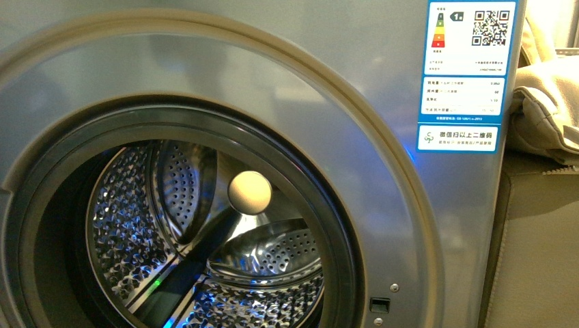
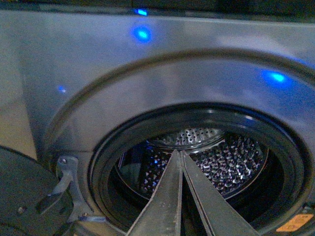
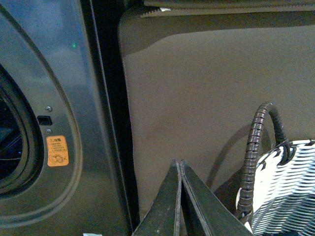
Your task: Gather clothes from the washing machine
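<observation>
The washing machine [image 1: 355,75] fills the front view, grey metal with its round mouth open onto a perforated steel drum [image 1: 136,205]. No clothes show in the visible part of the drum in any view. My left gripper [image 2: 179,152] is shut with nothing in it, pointing at the drum mouth [image 2: 216,162] from just outside. The open door [image 2: 24,196] hangs at one side in the left wrist view. My right gripper [image 3: 178,162] is shut and empty, off the machine's side [image 3: 59,98], in front of a brown upholstered surface [image 3: 206,98].
A white-and-grey woven basket [image 3: 285,187] with a dark wrapped handle [image 3: 256,147] stands close to my right gripper. Beige cushions [image 1: 546,102] lie right of the machine. A blue-white label [image 1: 468,68] and an orange sticker [image 3: 57,150] are on the machine front.
</observation>
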Robot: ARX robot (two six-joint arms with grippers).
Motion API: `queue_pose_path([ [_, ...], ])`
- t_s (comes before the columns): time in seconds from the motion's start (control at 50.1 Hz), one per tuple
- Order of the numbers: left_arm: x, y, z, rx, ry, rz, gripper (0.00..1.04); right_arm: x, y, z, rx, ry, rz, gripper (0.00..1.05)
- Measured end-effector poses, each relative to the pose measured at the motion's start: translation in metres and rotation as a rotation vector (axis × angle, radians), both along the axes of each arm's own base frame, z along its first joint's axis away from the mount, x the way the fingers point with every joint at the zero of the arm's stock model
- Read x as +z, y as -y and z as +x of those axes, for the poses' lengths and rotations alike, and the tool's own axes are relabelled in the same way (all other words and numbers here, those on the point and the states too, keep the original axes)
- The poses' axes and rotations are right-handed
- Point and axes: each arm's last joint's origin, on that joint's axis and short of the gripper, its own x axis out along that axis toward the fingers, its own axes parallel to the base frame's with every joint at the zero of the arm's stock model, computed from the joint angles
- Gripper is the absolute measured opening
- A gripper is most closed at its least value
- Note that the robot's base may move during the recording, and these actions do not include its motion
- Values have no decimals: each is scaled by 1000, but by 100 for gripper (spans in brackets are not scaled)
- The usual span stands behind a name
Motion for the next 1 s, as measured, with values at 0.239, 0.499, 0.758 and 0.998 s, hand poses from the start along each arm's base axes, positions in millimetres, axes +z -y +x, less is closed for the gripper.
queue_pose_path([
  [0.239,-61,-16,-7,4,-32,11,4,0,0,0,1,0,0,2],
  [0.499,-100,-27,-15,6,-40,12,4,0,0,0,1,0,0,2],
  [0.758,-123,-40,-22,11,-37,10,4,0,0,0,1,0,0,2],
  [0.998,-138,-41,-27,10,-31,10,4,0,0,0,0,0,0,2],
])
